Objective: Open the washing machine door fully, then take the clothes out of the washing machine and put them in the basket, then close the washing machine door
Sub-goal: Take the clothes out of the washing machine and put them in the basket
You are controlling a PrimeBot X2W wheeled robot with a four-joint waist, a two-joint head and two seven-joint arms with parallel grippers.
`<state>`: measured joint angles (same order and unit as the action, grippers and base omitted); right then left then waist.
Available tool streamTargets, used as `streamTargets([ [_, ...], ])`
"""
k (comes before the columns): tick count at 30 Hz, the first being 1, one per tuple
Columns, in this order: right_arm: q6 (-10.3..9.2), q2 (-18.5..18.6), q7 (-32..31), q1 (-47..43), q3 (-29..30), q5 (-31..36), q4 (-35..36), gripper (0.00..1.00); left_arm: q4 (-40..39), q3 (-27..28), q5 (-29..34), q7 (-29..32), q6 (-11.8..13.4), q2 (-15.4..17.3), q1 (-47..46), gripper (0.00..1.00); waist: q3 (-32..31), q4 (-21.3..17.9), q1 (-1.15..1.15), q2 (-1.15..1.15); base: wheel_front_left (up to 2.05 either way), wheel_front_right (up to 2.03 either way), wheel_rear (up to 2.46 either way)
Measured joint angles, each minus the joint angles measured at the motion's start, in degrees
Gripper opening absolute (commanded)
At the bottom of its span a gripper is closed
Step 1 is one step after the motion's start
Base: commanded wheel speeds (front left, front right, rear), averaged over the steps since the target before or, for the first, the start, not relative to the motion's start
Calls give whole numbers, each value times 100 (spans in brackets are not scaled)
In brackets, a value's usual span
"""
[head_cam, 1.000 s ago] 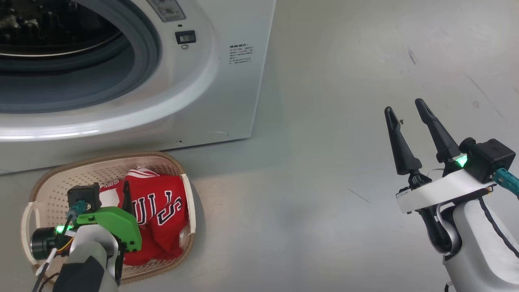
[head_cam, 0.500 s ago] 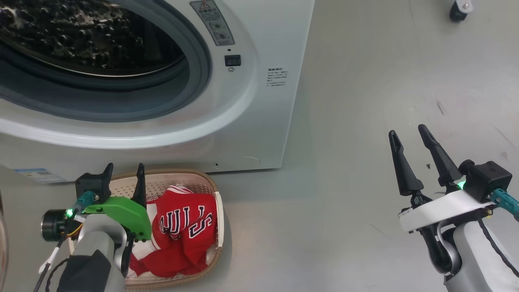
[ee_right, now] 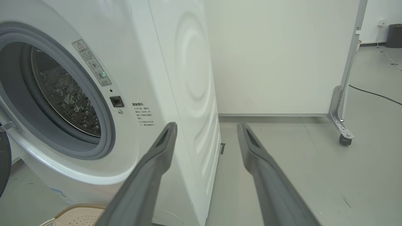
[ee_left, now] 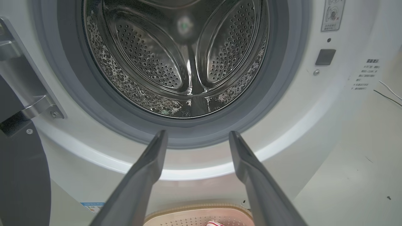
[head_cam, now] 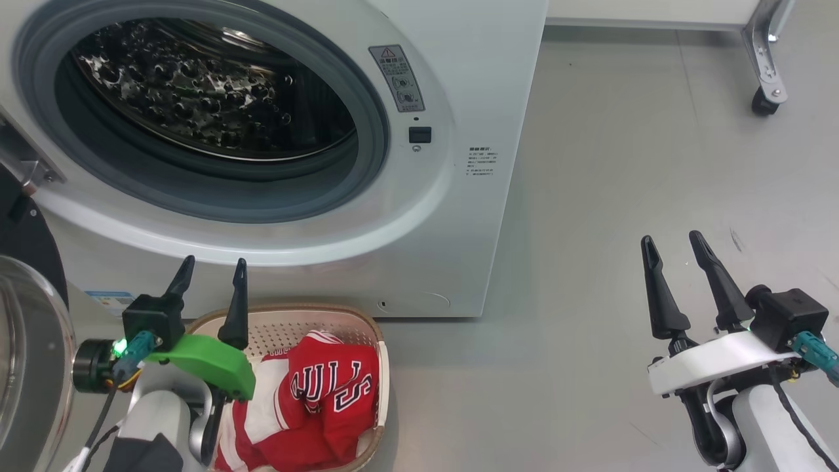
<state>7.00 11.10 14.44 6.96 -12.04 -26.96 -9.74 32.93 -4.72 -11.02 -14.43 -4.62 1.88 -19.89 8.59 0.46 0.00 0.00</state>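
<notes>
Two grippers: both are standing with fingers spread wide, holding nothing.
Left gripper: is hovering above the basket's left side, fingers pointing toward the washer's front.
Right gripper: is hanging over the floor, well apart from the washer.
Clothes: are lying crumpled in the basket, red jersey on top, white fabric beside it.
Basket: is sitting on the floor just before the washer.
Door: is standing swung open at the left.
Drum: is showing perforated steel through the open mouth.
</notes>
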Motion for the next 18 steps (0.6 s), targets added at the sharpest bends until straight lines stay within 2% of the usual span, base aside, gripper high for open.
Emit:
streamTargets([
  [18, -2, -168, 0, -452, 120, 157, 9, 100, -1452, -133, 2, -1, -27, 4, 1289, 100, -572, 29, 0, 0, 0, 0, 0],
])
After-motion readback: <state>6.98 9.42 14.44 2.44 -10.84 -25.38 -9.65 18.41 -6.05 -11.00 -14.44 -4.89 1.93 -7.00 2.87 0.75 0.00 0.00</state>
